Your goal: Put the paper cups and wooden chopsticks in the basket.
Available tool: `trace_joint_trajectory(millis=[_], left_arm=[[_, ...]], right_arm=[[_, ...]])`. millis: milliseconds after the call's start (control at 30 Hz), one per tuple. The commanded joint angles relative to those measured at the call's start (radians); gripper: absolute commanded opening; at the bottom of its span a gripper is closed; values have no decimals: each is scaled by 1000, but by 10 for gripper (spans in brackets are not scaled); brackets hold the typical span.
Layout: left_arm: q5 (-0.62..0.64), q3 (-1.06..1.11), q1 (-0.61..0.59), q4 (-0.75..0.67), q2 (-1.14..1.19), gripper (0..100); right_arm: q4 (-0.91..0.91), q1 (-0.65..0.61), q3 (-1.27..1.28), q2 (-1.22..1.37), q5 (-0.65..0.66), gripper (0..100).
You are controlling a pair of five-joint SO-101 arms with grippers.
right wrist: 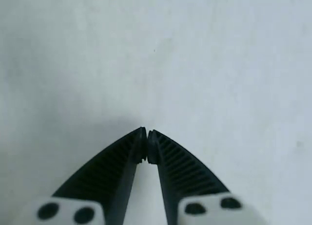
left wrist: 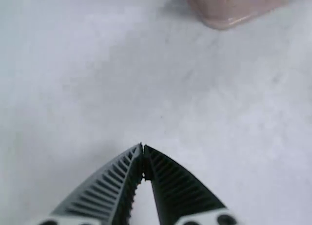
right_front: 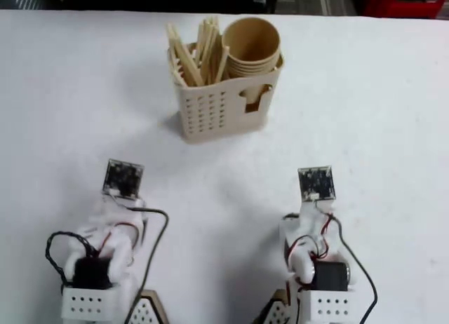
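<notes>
White table (right_front: 379, 106) bears a basket (right_front: 224, 113) with paper cups (right_front: 251, 40) and chopsticks (right_front: 198, 50), well apart from both pressed-together fingers (left wrist: 107, 191) (right wrist: 185, 176).

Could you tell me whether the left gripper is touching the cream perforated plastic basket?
Apart. The left wrist view shows bare white table between the left gripper and the cream perforated plastic basket.

The basket (right_front: 223, 112) blocked the middle of the desk's (right_front: 379, 106) far edge; passage lay open along both its sides.
</notes>
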Motion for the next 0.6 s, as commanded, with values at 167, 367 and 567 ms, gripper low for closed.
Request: trace_joint_trajectory(millis=[167,367,567], left_arm=[[5,-5,-7,163,-13,25],[8,-5,-5,187,-13,25],[8,-5,-5,187,-13,25]], right_arm=[[31,2,9,-10,6,19],[31,2,9,-10,6,19],[31,2,9,-10,6,19]])
